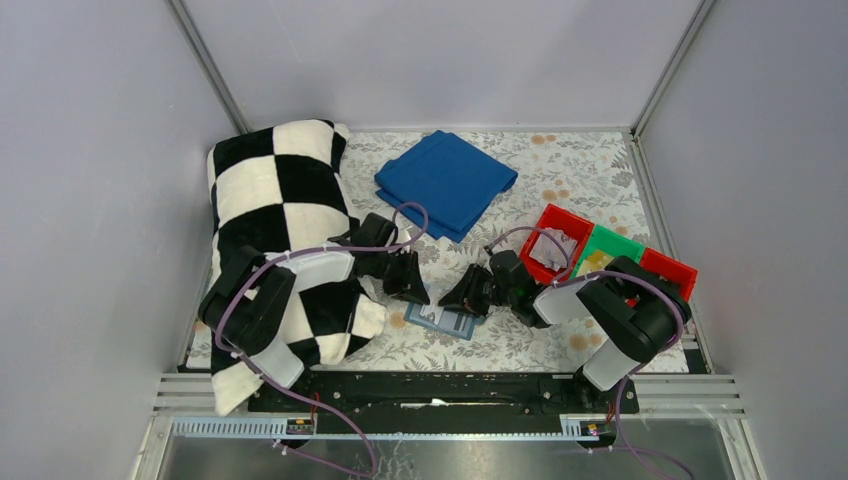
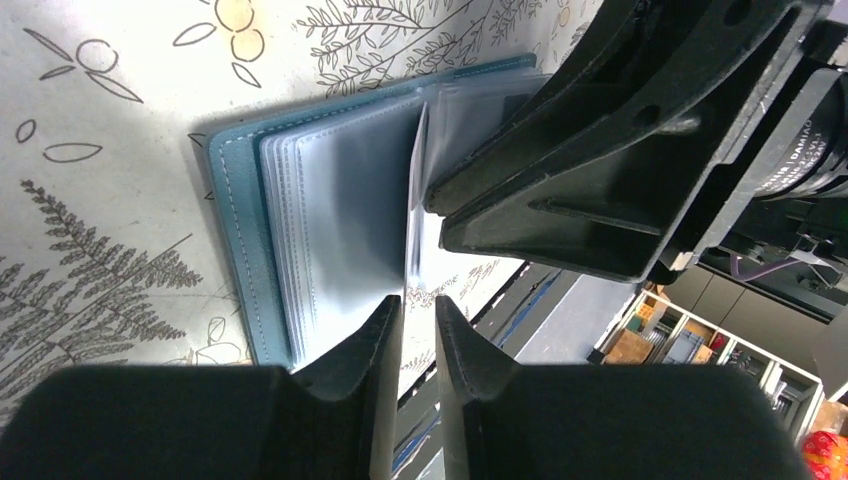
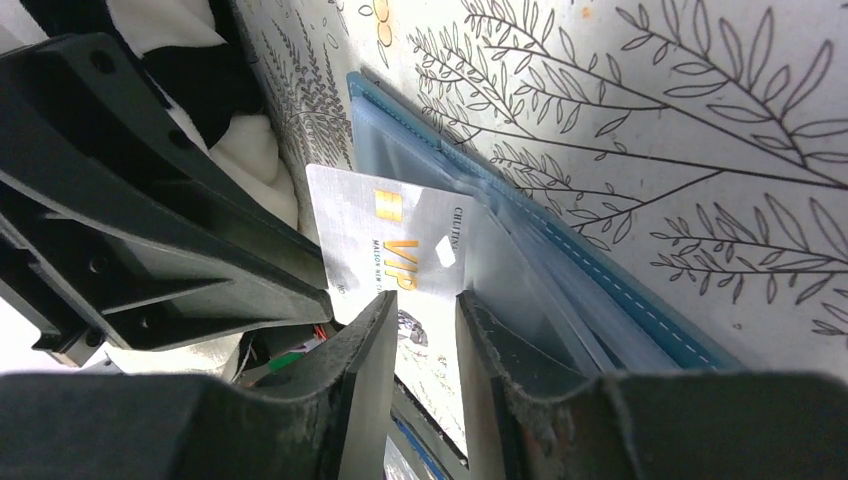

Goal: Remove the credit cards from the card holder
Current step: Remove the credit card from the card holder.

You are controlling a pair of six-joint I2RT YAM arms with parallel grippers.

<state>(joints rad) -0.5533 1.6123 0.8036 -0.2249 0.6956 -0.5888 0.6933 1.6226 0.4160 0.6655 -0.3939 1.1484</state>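
Note:
The teal card holder (image 1: 440,320) lies open on the floral cloth between my two grippers, its clear sleeves fanned out (image 2: 240,220) (image 3: 600,270). A whitish credit card (image 3: 380,225) with a gold chip and "VIP" print sticks partly out of a raised sleeve. In the left wrist view it shows edge-on (image 2: 412,200). My left gripper (image 1: 418,293) (image 2: 420,305) has a narrow gap, with the card's edge right at its tips. My right gripper (image 1: 462,300) (image 3: 420,300) is slightly open facing the card's flat side. One of its fingertips (image 2: 440,210) touches the sheet.
A folded deep-blue cloth (image 1: 447,183) lies at the back. A black-and-white checkered blanket (image 1: 280,200) lies at the left under the left arm. A red bin (image 1: 555,240), a green bin (image 1: 605,255) and another red bin (image 1: 668,272) stand at the right. Grey walls enclose the table.

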